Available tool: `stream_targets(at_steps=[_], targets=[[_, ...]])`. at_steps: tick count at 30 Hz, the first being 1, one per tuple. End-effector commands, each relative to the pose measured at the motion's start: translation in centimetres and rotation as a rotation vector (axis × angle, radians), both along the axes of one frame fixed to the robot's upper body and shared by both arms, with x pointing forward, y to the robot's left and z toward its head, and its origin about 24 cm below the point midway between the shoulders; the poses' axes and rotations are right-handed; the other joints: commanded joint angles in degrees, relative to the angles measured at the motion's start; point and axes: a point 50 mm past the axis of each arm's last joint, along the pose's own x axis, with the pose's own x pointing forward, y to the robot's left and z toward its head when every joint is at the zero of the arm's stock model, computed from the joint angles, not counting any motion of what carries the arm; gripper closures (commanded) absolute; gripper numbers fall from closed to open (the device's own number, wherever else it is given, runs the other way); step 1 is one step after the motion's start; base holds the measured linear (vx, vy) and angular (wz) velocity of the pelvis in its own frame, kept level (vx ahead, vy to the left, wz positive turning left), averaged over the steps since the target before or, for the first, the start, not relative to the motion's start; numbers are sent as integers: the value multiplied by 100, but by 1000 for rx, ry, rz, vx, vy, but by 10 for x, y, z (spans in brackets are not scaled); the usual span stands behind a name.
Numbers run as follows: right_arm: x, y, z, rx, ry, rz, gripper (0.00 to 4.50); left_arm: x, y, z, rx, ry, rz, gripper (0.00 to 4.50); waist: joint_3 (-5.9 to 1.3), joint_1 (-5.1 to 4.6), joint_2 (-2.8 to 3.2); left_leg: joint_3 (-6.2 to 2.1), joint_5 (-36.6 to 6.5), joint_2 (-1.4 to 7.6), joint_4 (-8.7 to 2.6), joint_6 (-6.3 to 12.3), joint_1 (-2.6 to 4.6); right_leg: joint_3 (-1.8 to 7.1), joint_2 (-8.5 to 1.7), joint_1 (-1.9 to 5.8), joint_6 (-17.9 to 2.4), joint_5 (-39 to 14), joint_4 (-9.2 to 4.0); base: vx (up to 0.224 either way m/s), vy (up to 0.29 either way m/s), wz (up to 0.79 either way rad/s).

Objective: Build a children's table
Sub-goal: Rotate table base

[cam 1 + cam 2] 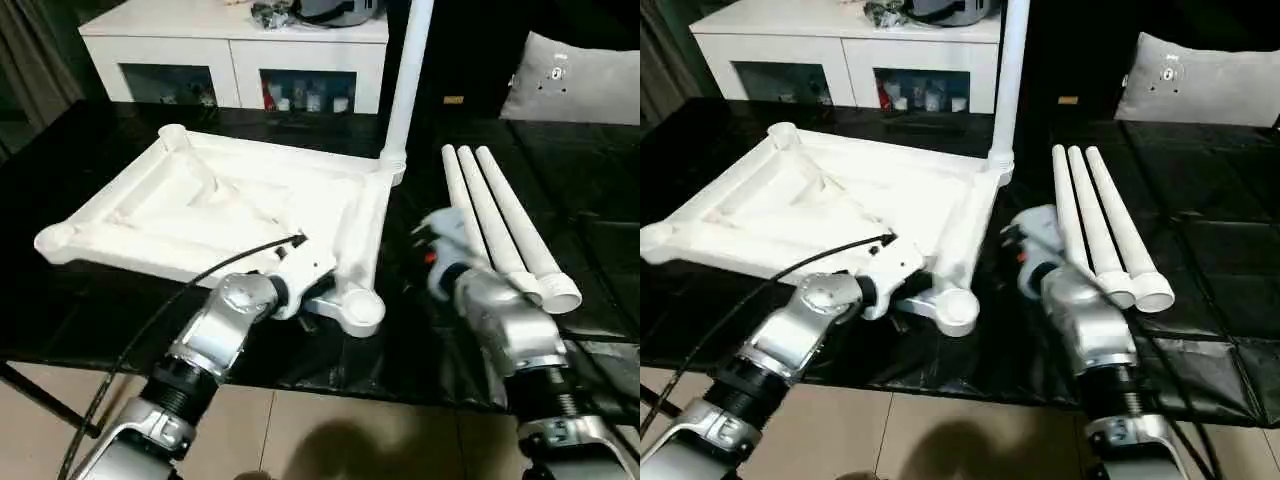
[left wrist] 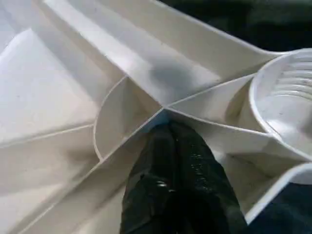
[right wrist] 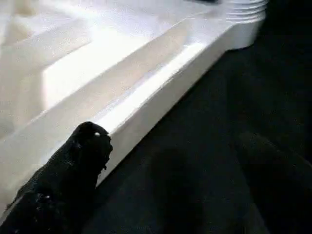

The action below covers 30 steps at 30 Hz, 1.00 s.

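Black tabletop [image 1: 560, 180] before white cabinet [image 1: 235, 45], upturned children's table [image 1: 200, 205] atop; left jaws closed, right jaws wide apart.

Bare black tabletop [image 1: 405, 300] between table top [image 1: 180, 215] and legs [image 1: 500, 215] — passable.

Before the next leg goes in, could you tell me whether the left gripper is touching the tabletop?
Touching. In the left wrist view the left gripper, jaws shut, presses its tip against a rib junction on the underside of the upturned tabletop.
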Motion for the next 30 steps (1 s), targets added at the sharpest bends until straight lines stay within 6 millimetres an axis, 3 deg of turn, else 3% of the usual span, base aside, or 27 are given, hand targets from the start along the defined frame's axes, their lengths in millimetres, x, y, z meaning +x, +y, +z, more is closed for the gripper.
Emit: stream_targets(at_steps=[1,3,5,6,8,10,12,15,16,18,19,22,24,25,30], targets=[[3,-5,8,-3,-7,-50,0,0,2,7,-29,-40,-9,409,-395,20,-55,-108,-624,276,-355,220,21,314,-389,341,-979,-732,-326,0,0,0],[5,-8,11,-17,-12,-88,0,1,4,11,-41,-71,-7,394,-383,-9,-57,-100,-652,271,-359,218,17,306,-384,334,-999,-773,-336,0,0,0],[16,-21,28,-39,-23,-249,0,1,28,27,-51,-141,48,385,-373,-42,-128,-103,-684,289,-382,164,19,303,-392,333,-1007,-960,-327,0,0,0],[19,-23,31,-43,-21,-270,0,0,35,30,-39,-150,57,376,-382,-49,-115,-115,-669,288,-380,135,21,301,-394,339,-1018,-981,-304,0,0,0],[22,-24,36,-39,-6,-280,0,-3,42,31,-9,-153,40,362,-328,-89,-105,-85,-902,265,-392,75,54,305,-355,286,-917,-1327,-355,0,0,0],[23,-24,37,-38,14,-288,0,-6,44,31,0,-143,18,343,-307,-90,-98,-80,-1072,269,-407,10,82,316,-361,265,-817,-1578,-389,0,0,0],[25,-24,37,-40,35,-301,0,-9,46,31,4,-129,-4,334,-318,-78,-83,-88,-1054,279,-411,-42,94,328,-359,256,-811,-1484,-374,0,0,0],[30,-24,41,-39,105,-351,0,-17,46,38,-43,-67,-68,311,-354,-68,-71,-95,-827,280,-398,-80,80,335,-362,278,-930,-1014,-294,0,0,0],[33,-24,44,-38,135,-361,0,-20,45,42,-65,-41,-95,305,-374,-78,-74,-80,-637,262,-376,-113,80,333,-343,283,-1100,-682,-237,0,0,0],[35,-24,46,-38,155,-369,0,-22,44,44,-79,-26,-112,285,-358,-74,-72,-60,-619,246,-362,-87,71,337,-336,281,-1127,-572,-234,0,0,0],[36,-23,47,-47,171,-367,0,-23,43,46,-79,-16,-123,277,-347,-74,-104,-58,-654,243,-366,-72,63,334,-340,292,-1116,-648,-237,0,0,0],[39,-23,47,-65,189,-375,0,-24,42,48,-78,-12,-126,248,-320,-70,-110,-51,-806,240,-372,-101,61,345,-359,287,-988,-1033,-292,0,0,0],[43,-22,42,-98,243,-389,0,-25,38,51,-84,-5,-125,240,-328,-93,-176,-54,-833,240,-378,-153,72,342,-351,293,-965,-1158,-284,0,0,0],[43,-22,42,-98,243,-389,0,-25,38,51,-84,-5,-125,235,-318,-83,-148,-52,-876,242,-376,-168,72,346,-367,284,-952,-1249,-301,0,0,0],[43,-22,38,-91,293,-405,0,-26,39,50,-71,11,-119,195,-330,-96,-146,-59,-768,236,-368,-195,59,340,-339,299,-903,-982,-269,0,0,0]])
